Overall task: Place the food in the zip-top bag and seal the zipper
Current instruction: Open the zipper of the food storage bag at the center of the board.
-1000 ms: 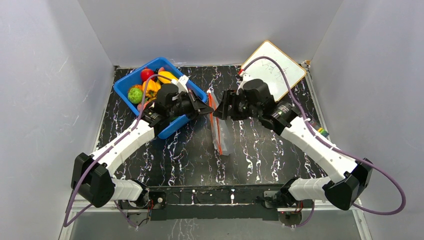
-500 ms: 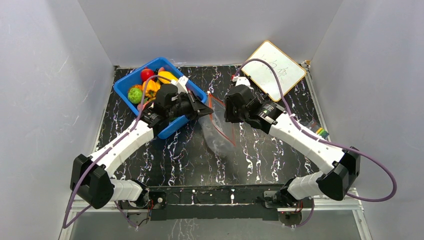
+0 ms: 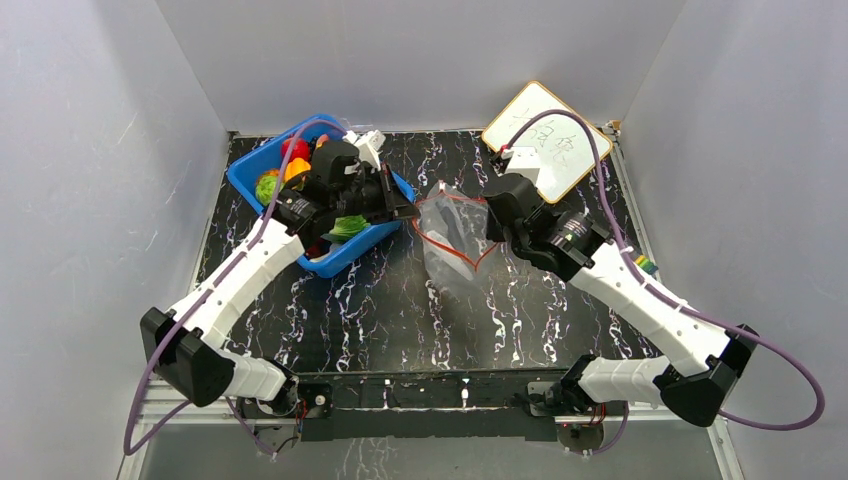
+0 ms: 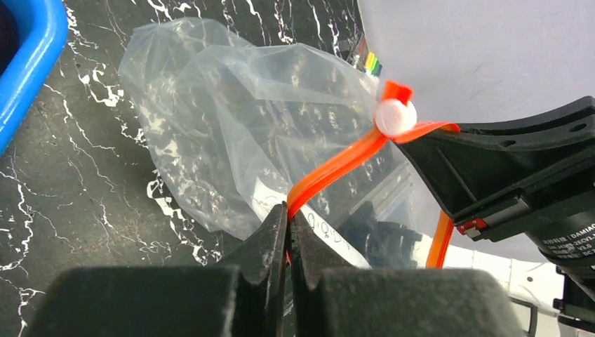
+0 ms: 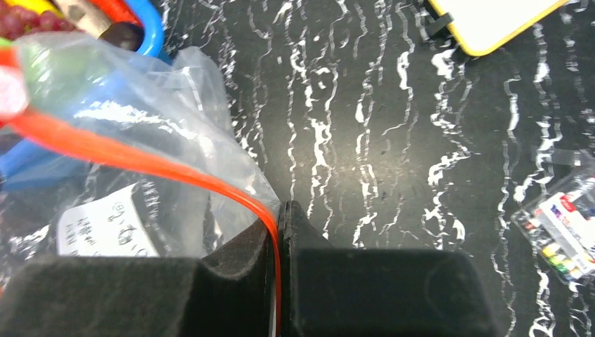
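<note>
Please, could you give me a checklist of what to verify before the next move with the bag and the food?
1. Left gripper shut on the zipper: ok.
2. Right gripper shut on the zipper: ok.
3. Bag mouth pulled open between the two grippers: ok.
4. Food inside the bag: not ok, it lies in the blue bin.
5. One gripper free to pick up food: not ok, both hold the bag.
</note>
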Action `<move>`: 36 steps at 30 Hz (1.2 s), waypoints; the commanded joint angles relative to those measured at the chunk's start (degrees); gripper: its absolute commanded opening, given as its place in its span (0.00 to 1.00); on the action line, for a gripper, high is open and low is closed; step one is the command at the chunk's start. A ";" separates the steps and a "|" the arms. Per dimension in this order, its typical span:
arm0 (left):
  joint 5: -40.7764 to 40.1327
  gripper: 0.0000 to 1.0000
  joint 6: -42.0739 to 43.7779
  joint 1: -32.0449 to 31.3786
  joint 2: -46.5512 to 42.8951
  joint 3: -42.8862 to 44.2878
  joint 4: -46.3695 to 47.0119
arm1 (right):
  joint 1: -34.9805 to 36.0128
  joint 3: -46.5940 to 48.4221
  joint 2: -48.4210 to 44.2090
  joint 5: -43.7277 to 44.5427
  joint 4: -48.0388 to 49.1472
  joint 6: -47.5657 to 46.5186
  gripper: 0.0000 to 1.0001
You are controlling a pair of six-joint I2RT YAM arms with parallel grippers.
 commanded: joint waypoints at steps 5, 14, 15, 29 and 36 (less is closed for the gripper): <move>10.91 0.51 -2.73 -0.14 2.67 -4.31 6.97 | -0.03 -6.52 -3.29 -12.91 8.71 5.83 0.00; 18.39 0.70 -11.90 -1.51 4.06 -11.34 24.27 | 0.03 -8.16 -1.68 -10.89 15.31 10.13 0.00; 18.87 0.70 -11.92 -1.72 4.57 -11.51 25.20 | 0.04 -8.09 -1.36 -10.78 15.94 9.63 0.00; 2.01 0.00 -5.04 -3.47 7.60 -5.48 12.61 | 0.04 -3.66 0.11 -5.40 6.64 3.11 0.24; 7.37 0.00 -10.24 -4.51 10.37 -4.31 15.38 | 0.03 -3.60 -2.50 -1.79 3.25 0.56 0.14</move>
